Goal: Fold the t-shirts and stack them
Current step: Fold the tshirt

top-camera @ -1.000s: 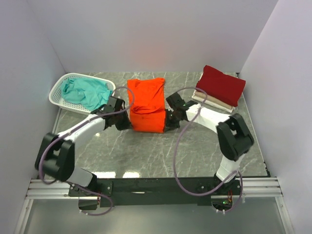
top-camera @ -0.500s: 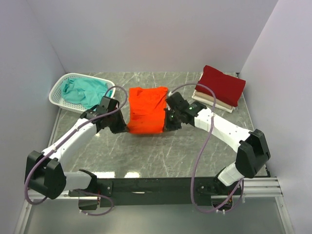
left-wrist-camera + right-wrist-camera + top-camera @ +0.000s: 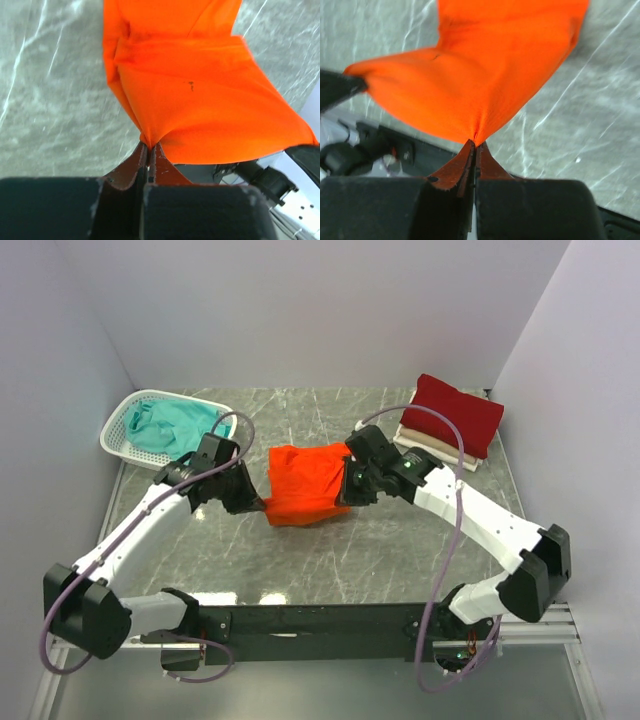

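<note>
- I've got L gripper (image 3: 150, 150) pinched tight on orange shirt (image 3: 308, 485), R gripper (image 3: 475, 145) pinching its opposite edge
- orange shirt stretched btwn them, right of basket (image 3: 115, 430)
- teal shirt (image 3: 175, 425) in basket
- red shirt (image 3: 455, 415) atop cream shirt (image 3: 425, 443), far right of basket

The grey marble-patterned counter (image 3: 330, 555) carries a white plastic lattice basket (image 3: 115, 430) at its far left corner. At the far right, a folded cream-white cloth t-shirt (image 3: 432, 448) lies flat beneath a folded dark red cloth t-shirt (image 3: 455, 415).
</note>
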`<state>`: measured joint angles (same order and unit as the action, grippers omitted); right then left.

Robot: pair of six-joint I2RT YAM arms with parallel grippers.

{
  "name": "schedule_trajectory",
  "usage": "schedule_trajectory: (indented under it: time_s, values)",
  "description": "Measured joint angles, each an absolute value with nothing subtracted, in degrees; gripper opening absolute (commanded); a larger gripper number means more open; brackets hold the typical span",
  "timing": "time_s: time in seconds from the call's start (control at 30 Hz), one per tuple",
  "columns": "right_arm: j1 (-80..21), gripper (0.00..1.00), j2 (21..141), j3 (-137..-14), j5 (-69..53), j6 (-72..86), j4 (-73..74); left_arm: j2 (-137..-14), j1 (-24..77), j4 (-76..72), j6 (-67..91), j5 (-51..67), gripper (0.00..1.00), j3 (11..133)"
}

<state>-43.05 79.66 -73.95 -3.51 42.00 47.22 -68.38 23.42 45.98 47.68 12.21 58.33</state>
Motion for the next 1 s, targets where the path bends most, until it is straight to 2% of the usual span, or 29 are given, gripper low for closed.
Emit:
schedule_trajectory:
  time_s: [0.53,1.0]
  values:
    - [-32.73,0.0,93.03,-81.47,-3.07,34.83,41.98,-83.66,19.81,33.08,45.8,12.49,0.0,64.75]
    - [-29.95,0.0,107.55,-93.14,-2.39,30.85,39.53,-98.76,15.75,27.18,41.63,12.88,0.0,73.54]
